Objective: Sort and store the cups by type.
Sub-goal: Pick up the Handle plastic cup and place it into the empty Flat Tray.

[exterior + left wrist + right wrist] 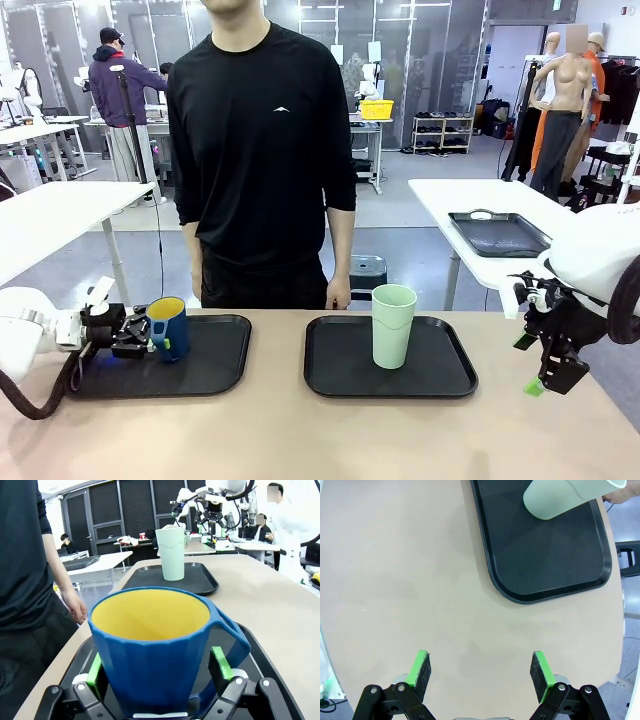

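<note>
A dark blue mug (pixel 169 327) with a yellow inside stood upright on the left of two black trays (pixel 215 365) on the tan table (pixel 300 430), its handle turned toward the table's near side. The left tool (pixel 157 672) reached in level from the tray's outer side, its green pads (pixel 220 662) standing on either side of the mug's body and just beside it; whether they pressed the wall could not be told from the left wrist view, though the mug sat squarely between the two fingers.

On the right tray (pixel 440 375) a tall mint-green tumbler (pixel 393 326) stood upright near the middle, mouth up, well apart from the mug. The right tool (pixel 481 667) hung off the table's right end, above bare tabletop near that tray's rounded corner, its fingers spread wide with nothing between them. In the right wrist view the tumbler (pixel 570 497) showed at the tray's far side.

A person in a black long-sleeved top (pixel 260 140) stood at the far edge of the table between the two trays, arms down, one hand (pixel 338 293) hanging just behind the edge.
</note>
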